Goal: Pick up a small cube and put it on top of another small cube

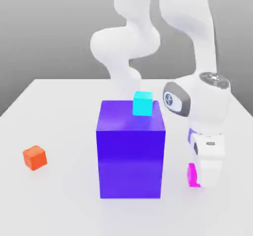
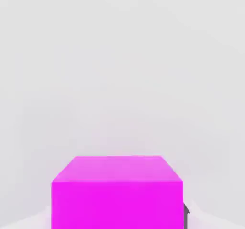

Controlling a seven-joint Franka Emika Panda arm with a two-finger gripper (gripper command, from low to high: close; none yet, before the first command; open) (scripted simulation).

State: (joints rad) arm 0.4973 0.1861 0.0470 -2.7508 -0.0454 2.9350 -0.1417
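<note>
Where cyan cube [image 1: 143,103] rests, blue block [image 1: 130,156] gleams.

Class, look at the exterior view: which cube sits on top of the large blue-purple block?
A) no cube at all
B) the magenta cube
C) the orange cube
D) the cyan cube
D, because the cyan cube rests on the upper face of the large blue-purple block.

Colours, all plain, no patterns

Small cube [image 1: 192,175]: magenta. Big block [image 1: 130,153]: blue-purple. Cube on top of it [image 1: 143,103]: cyan. Cube at left [image 1: 35,157]: orange. Table [image 1: 64,208]: pale grey-white. Arm [image 1: 123,42]: white.
</note>
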